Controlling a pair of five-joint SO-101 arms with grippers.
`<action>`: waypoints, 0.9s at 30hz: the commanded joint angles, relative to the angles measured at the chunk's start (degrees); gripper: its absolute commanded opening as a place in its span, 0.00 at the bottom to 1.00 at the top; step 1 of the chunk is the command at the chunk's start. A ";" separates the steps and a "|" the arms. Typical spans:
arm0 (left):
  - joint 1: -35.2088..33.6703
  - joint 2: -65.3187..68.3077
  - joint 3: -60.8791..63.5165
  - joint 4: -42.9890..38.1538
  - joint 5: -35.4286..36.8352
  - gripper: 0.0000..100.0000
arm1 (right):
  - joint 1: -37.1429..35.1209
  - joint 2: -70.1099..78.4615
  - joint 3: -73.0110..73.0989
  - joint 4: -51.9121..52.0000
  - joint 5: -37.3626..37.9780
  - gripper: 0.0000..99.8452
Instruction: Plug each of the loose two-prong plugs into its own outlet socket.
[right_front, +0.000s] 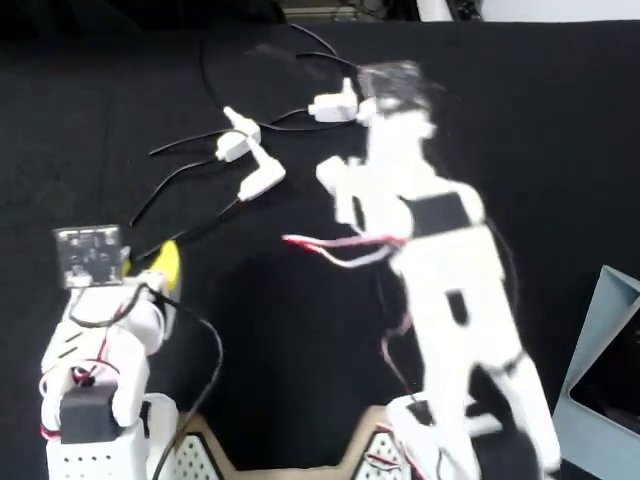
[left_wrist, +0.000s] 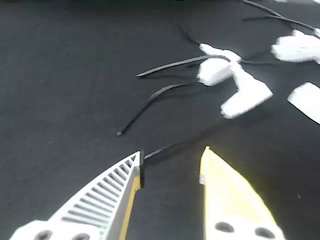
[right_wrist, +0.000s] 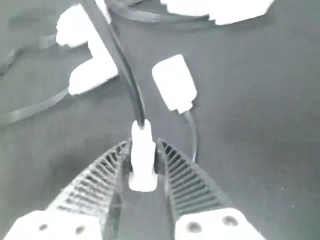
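**High view.** The black table is seen from above. Several white connector pieces, each trailing a thin black cord, are gathered toward the far edge, left of centre. Which are plugs and which are sockets cannot be told. The left gripper is placed at the left, about midway between the near and far edges, well apart from them. The right arm is stretched from the near edge toward the far edge, with its end beside the pieces.

**Left wrist view.** The left gripper's two fingers, one ribbed white and one yellow, are spread. A cord passes over the table between their tips, but nothing is clasped. The connector pieces lie ahead, well apart from the tips.

**Right wrist view.** The right gripper is pinched on a white plug, whose cord runs forward from the fingers. Its prongs are hidden. Another white piece lies on the table just beyond the tips.

**Step in hand (judged).** One plug is held, and its socket has not yet been met. For the next move a socket must be singled out, the prongs turned to face its slots, and the plug pushed in straight. The loose socket would probably slide unless it is braced, perhaps by the empty left gripper.
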 joint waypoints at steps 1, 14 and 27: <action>4.70 3.96 -5.41 0.79 -1.05 0.27 | 6.86 -9.80 11.65 -10.99 -2.99 0.01; 20.53 48.35 -37.85 6.59 -0.44 0.27 | 22.68 -13.85 23.52 -25.32 -10.73 0.01; 28.26 93.36 -68.53 1.14 16.97 0.27 | 24.53 -13.67 24.40 -27.25 -12.04 0.01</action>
